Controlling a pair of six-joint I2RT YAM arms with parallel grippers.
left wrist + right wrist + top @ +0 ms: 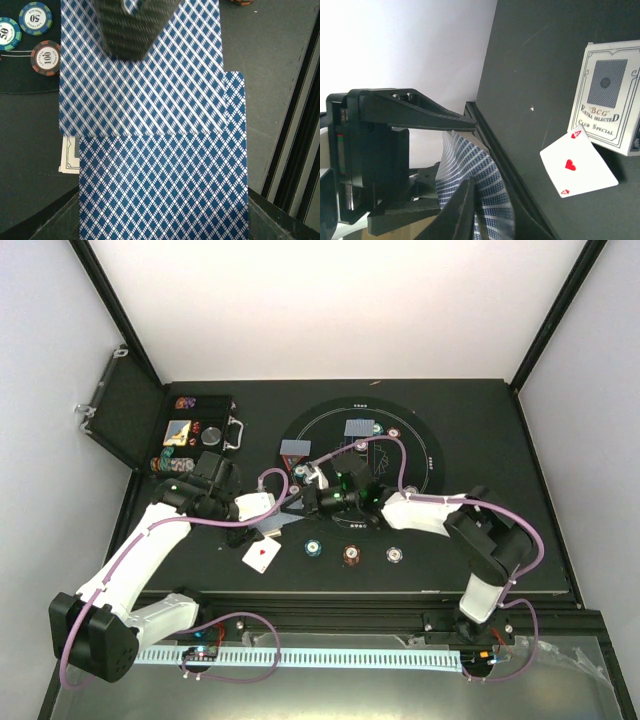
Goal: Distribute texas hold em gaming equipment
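Note:
My left gripper (262, 506) is shut on a deck of blue-backed cards (165, 190) that fills the left wrist view. My right gripper (300, 502) meets it from the right. One of its carbon fingers (132, 30) lies on the top card (150, 95), which sits shifted off the deck. In the right wrist view that card (480, 175) bends between the right jaws. An ace of hearts (262, 556) lies face up near the front. Teal, red-brown and white chips (313, 547) (351, 556) (395, 554) sit in a row. Two cards (296, 448) (360, 427) lie face down on the mat.
The round black mat (420, 430) covers the table's middle. The open black case (190, 435) with chips stands at the back left. A white card box (610, 95) lies beside the ace of hearts (577, 167). Chips (36, 17) (46, 57) show beyond the deck.

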